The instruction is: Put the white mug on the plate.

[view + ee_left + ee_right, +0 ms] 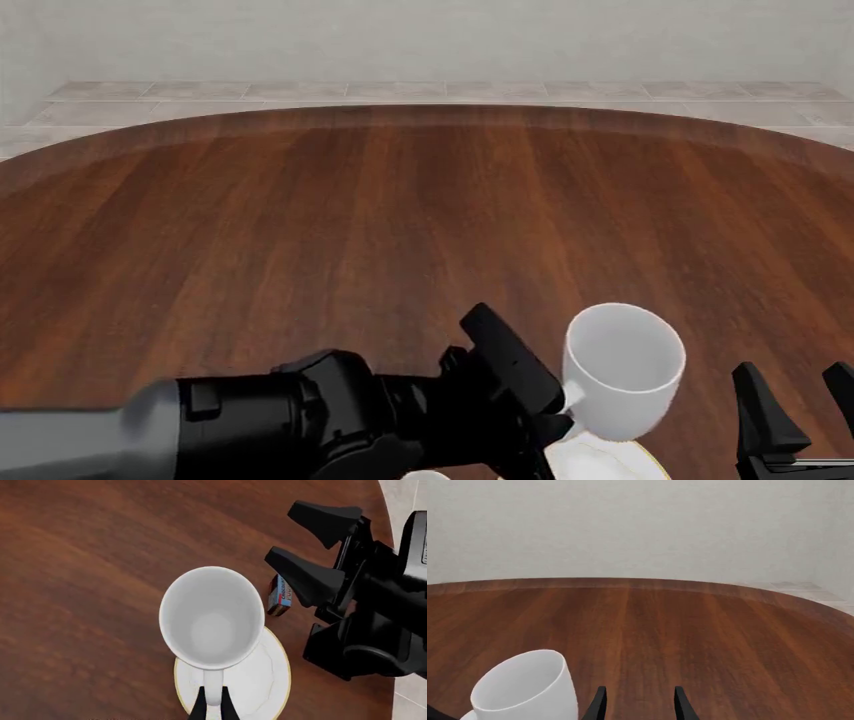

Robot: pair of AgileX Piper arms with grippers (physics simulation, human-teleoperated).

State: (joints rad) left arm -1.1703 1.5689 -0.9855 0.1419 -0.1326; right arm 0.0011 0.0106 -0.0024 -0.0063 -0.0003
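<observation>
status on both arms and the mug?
Left gripper shut on white mug handle, mug over plate. Right gripper open, empty, beside the plate. Small box nearby, clear of plate.

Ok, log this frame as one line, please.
left gripper: shut on glossy white mug handle | mug: over gold-rimmed plate | right gripper: open, idle

Round wooden table (400,200), tiled floor (400,92), pale wall (627,525)
</observation>
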